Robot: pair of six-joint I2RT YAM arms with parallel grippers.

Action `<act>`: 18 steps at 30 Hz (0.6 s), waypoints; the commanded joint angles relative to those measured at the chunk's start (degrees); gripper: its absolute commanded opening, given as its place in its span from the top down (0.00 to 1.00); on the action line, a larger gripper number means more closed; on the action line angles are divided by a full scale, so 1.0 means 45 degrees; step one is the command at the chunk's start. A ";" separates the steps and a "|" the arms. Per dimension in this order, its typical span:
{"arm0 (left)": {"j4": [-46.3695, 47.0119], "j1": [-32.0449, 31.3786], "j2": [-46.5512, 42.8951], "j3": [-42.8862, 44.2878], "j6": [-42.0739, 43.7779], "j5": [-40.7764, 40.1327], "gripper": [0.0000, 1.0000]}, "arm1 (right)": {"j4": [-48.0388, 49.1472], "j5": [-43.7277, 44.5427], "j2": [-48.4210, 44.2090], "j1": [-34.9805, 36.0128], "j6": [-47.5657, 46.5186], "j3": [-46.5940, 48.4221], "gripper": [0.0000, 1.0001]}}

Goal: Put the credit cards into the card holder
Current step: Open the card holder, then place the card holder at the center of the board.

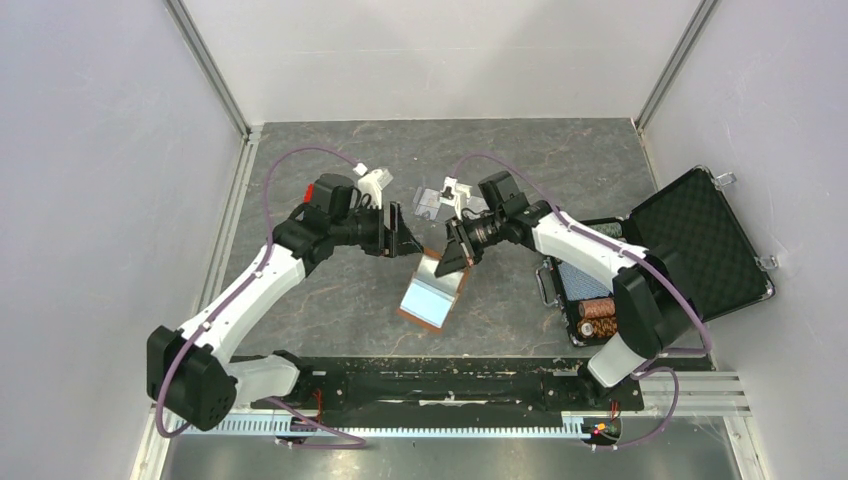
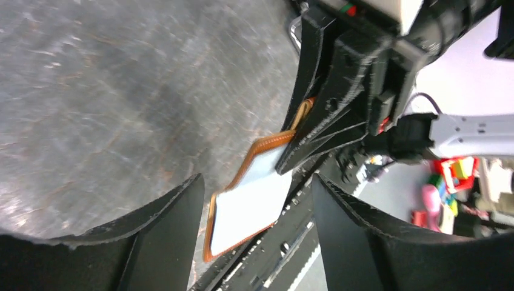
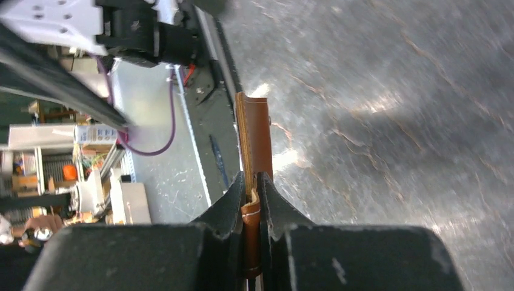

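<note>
The right hand (image 3: 251, 185) is clenched on the top edge of the card holder (image 1: 433, 292) and holds it up, probably so it hangs open. The left hand (image 1: 403, 238) waits just beside the card holder, fingers spread, grasping nothing, ready to help, I think.

No lettering, brand, number or sign can be read in any of the three views. In the right wrist view a pale box (image 3: 97, 132) in the background beyond the table edge carries a dark strip that may be print, but it is too small and blurred to make out.
</note>
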 commanded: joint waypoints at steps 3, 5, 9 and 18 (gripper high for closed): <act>-0.0070 -0.0005 -0.0797 0.0289 0.0083 -0.2613 0.28 | 0.3406 0.2857 -0.1091 -0.0821 0.4275 -0.2993 1.00; -0.0161 0.0005 -0.0778 0.0279 -0.0066 -0.2748 0.28 | 0.4569 0.3445 -0.1604 -0.1167 0.5523 -0.4109 1.00; -0.0049 0.0005 -0.0682 0.0123 -0.0362 -0.2390 0.29 | 0.7063 0.4655 -0.2706 -0.1665 0.7735 -0.6282 1.00; 0.0003 0.0005 -0.0370 -0.0138 -0.0713 -0.1742 0.31 | 1.1739 0.7688 -0.4017 -0.1768 1.1658 -0.9876 1.00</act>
